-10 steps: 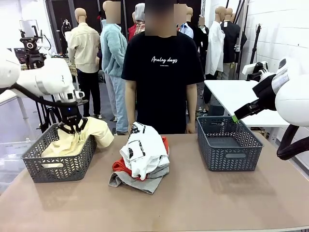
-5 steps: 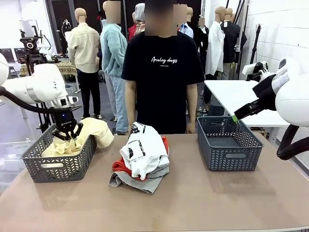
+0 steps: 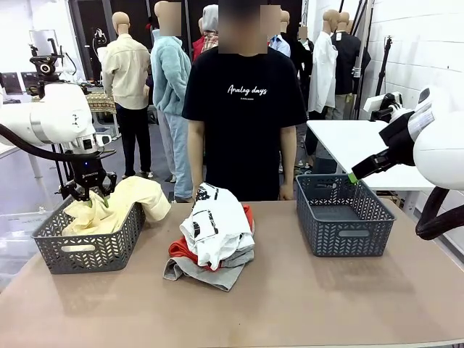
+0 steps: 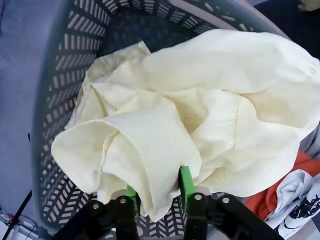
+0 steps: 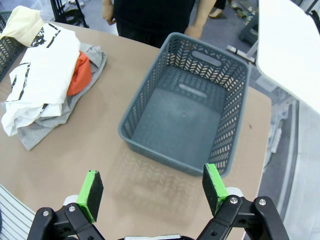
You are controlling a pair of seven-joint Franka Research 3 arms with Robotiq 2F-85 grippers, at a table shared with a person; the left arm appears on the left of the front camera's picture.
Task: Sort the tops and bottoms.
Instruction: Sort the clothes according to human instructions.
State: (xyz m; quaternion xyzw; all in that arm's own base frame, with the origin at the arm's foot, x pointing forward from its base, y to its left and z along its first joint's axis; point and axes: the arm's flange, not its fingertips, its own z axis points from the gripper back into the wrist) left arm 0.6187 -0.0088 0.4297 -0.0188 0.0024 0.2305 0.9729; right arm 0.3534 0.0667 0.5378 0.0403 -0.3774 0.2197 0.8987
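Table (image 3: 290,312): two grey baskets. Left basket (image 3: 94,250) holds the cream top (image 3: 138,196), part draped over its rim. Right basket (image 3: 348,232) sits near the far right. White T-shirt (image 3: 217,225) lies mid-table on the orange-red top (image 3: 181,250).

Left gripper (image 4: 159,189): narrow, cream fold between pads; pinched or loose, cannot tell.

Right gripper (image 5: 151,186): spread wide above the right basket.

We are seeing a top (image 3: 119,206) lying in the left basket (image 3: 87,252), a clothes pile (image 3: 215,235) sitting mid-table, and the right basket (image 3: 346,233) standing farther right.
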